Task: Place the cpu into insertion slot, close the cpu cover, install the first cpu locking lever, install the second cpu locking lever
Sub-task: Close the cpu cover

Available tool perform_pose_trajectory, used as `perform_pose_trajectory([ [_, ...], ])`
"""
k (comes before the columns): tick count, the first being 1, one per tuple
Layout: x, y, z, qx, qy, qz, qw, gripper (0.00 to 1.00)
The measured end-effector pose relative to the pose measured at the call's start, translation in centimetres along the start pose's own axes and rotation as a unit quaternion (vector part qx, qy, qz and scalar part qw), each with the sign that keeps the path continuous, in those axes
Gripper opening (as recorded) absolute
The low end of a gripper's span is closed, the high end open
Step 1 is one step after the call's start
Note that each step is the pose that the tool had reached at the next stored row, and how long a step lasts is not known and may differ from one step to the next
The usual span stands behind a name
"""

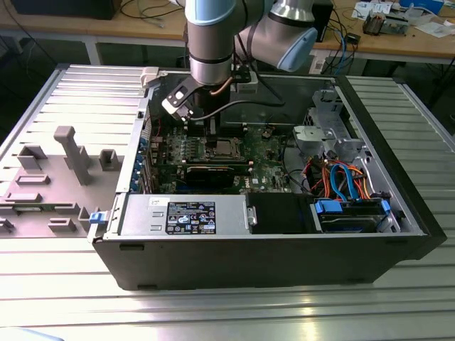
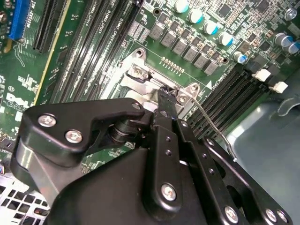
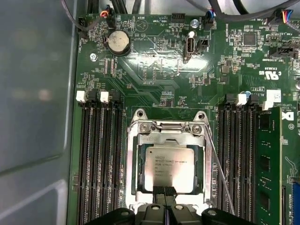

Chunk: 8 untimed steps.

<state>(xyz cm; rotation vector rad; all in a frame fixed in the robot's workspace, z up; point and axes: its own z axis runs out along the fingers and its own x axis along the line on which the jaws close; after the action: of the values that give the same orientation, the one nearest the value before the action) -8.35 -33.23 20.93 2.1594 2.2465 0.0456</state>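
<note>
Open computer case (image 1: 270, 263) on the ribbed table (image 1: 213, 312); arm reaches in from 12 o'clock on the exterior view's dial. Insertion slot (image 1: 222, 148) lies about 11 o'clock of the case's middle, with the claw (image 1: 207, 131) directly above it.

- First wrist view: the cpu (image 3: 169, 165) is seated flat in the slot, dull metal top showing through the window of the cpu cover (image 3: 132, 164). The cover looks laid down around it, not raised.
- Claw (image 3: 164, 191): fingertips drawn together, nothing between them. They meet the cover's edge nearest the camera. Likely closed to make one narrow pushing tip for holding the frame flat.
- One thin wire locking lever (image 3: 220, 173) runs beside the cover and angles away from it. Probably not yet latched. The second wrist view shows the lever (image 2: 211, 123) just beside the claw (image 2: 164, 101), apart from it.
- Long memory slots (image 3: 101, 159) flank the socket, so a slim tip suits the gap.
</note>
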Motion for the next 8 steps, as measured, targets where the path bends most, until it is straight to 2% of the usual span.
perform_pose_trajectory([
  [1, -0.02, 0.39, -0.15, 0.0000, -0.0001, 0.000, 1.00000, 0.11],
  [2, -0.06, 1.41, -0.07, 0.0000, 0.0000, 0.000, 1.00000, 0.11],
  [8, -0.06, 1.67, -0.04, -0.0001, 0.0000, 0.000, 1.00000, 0.11],
])
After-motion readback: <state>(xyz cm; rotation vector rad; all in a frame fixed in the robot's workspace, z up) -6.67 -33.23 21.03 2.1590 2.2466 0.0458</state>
